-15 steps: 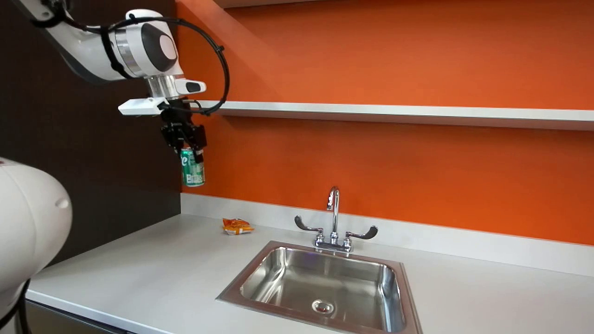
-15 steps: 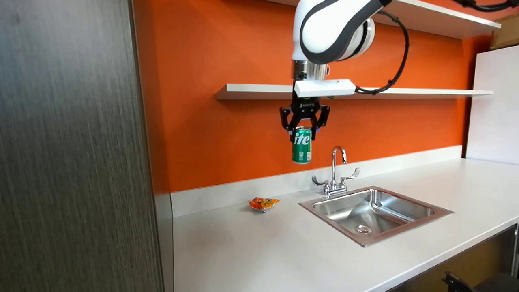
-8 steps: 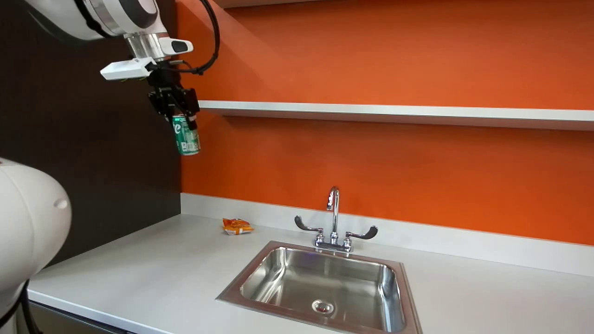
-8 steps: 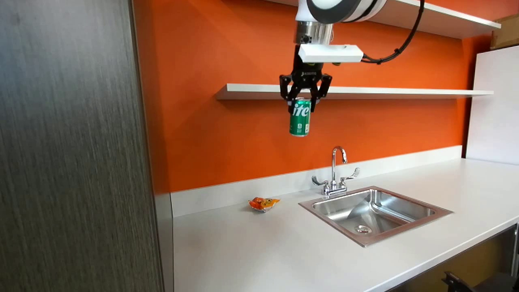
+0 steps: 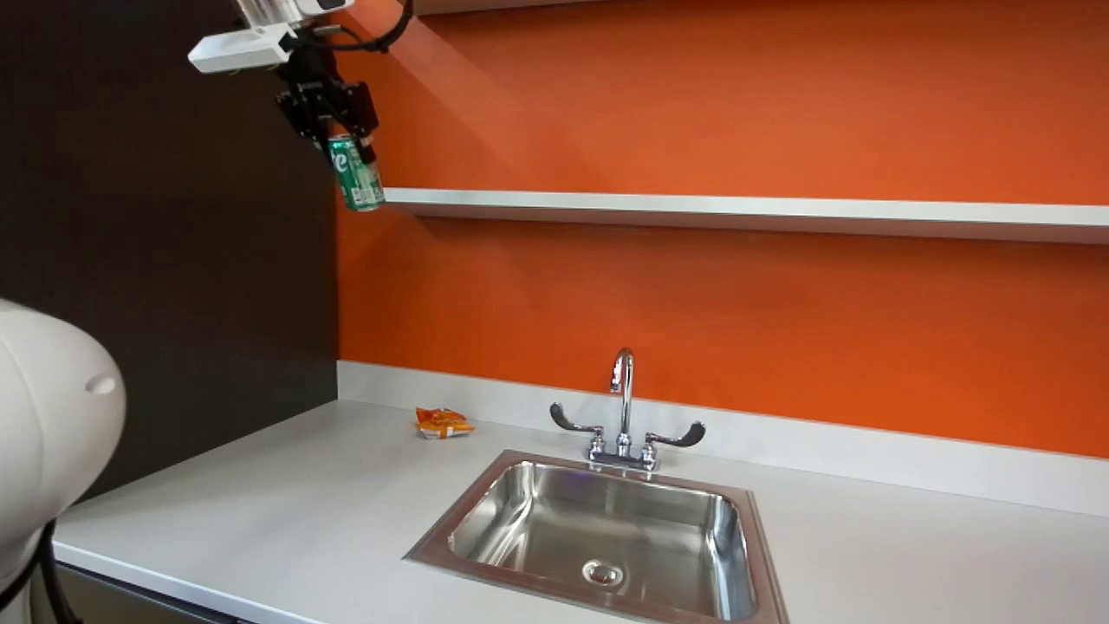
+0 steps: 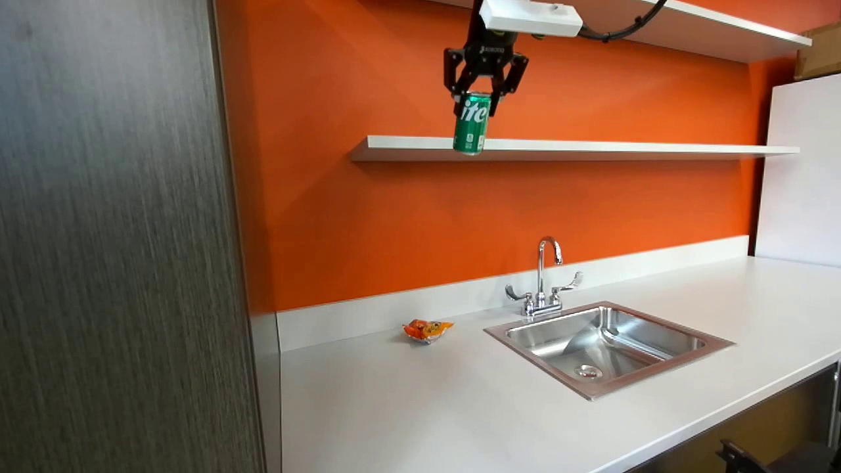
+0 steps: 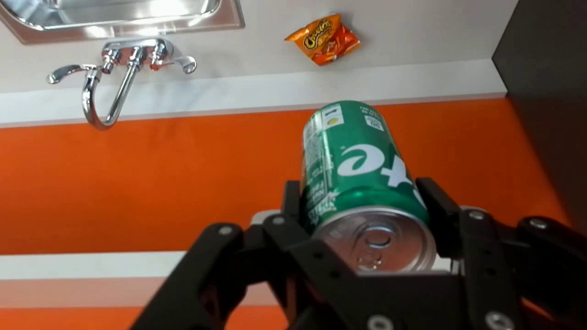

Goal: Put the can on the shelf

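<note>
Got the can (image 6: 470, 133) pinched in the gripper (image 6: 476, 110), upper middle of the frame in an exterior view. Sticking out below it, held near the lid end, tipped a bit, overlapping the shelf (image 6: 591, 150) in that view.

Glossy metal can (image 7: 367, 183), smooth shelf (image 5: 745, 206)

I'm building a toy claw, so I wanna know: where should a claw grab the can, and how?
Probably by its round sides near the top, coming from above. The can is a cylinder, so squeezing opposite sides should hold it. The gripper holds it there, tilted slightly, leaving the bottom uncovered, which should help with standing it on the shelf.
</note>
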`<act>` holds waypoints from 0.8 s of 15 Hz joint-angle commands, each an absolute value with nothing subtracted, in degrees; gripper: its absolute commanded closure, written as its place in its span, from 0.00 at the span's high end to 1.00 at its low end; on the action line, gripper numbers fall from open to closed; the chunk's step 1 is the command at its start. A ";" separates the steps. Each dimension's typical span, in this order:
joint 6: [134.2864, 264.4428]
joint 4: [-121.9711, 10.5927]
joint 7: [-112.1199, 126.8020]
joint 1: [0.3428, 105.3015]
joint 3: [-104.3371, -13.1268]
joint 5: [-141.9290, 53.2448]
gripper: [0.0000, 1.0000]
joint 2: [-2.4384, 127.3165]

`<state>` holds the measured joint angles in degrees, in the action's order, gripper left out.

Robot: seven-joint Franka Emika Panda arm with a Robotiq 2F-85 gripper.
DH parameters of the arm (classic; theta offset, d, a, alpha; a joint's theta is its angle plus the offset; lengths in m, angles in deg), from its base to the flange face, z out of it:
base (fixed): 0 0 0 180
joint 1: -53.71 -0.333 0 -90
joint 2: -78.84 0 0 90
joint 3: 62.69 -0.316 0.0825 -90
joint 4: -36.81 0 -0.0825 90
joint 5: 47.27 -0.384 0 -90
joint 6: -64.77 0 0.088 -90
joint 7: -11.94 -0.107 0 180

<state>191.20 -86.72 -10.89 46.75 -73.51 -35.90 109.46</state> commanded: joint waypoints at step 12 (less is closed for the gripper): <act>176.79 -50.01 -5.46 50.24 -75.61 -31.26 0.38 87.88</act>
<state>181.52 -60.90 -7.16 49.59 -74.56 -32.85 95.26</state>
